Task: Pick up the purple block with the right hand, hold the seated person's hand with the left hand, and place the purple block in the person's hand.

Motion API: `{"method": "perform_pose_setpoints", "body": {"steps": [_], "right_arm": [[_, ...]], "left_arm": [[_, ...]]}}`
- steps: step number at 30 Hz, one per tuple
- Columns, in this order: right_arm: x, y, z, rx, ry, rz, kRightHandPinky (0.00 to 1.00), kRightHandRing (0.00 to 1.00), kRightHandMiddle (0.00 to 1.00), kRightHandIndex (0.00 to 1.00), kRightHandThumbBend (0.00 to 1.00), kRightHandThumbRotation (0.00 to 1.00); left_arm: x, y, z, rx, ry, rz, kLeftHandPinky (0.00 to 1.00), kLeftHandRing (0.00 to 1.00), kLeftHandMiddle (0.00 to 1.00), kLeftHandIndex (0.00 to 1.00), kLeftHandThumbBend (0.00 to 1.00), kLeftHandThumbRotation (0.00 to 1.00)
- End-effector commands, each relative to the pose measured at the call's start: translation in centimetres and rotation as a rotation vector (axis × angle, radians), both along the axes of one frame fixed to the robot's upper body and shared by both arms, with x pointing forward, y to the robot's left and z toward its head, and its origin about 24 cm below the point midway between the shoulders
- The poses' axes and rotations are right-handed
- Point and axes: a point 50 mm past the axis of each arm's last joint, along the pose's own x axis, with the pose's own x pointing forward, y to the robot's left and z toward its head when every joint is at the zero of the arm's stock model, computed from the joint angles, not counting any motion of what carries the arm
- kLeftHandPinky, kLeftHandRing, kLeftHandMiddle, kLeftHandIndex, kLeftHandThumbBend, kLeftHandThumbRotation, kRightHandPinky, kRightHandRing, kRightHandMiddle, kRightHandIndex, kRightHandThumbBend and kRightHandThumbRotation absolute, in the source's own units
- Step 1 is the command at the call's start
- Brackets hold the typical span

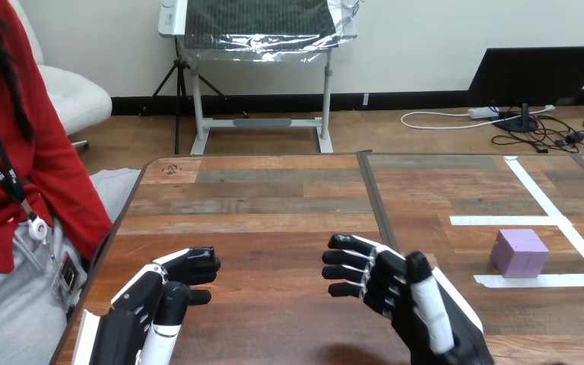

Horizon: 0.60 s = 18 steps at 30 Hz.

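Observation:
The purple block rests on the wooden table at the right, inside a corner of white tape lines. My right hand hovers over the table to the left of the block, well apart from it, fingers relaxed and holding nothing. Near the table's front left, my left hand has its fingers loosely bent and is empty. A person sits at the table's left side; their hands are out of sight.
White tape lines mark out a box on the right part of the table. A dark seam runs front to back down the table's middle. The table's left edge lies close to the person.

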Motion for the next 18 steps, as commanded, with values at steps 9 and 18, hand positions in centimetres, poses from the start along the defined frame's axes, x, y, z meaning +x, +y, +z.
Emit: {"method": "perform_pose_setpoints", "body": {"steps": [9,18], "right_arm": [[6.7,-0.3,3.2,-0.115,-0.177,0.024,0.72,0.79,0.8,0.81,0.89,1.0],[9.8,-0.9,4.8,-0.24,-0.259,0.003,0.74,0.81,0.82,0.83,0.9,1.0]], "left_arm": [[1.6,-0.6,1.4,-0.026,-0.102,-0.004,0.66,0.73,0.71,0.68,0.63,0.92],[1.7,-0.7,1.4,-0.027,-0.104,-0.008,0.66,0.73,0.71,0.67,0.65,0.92]]}}
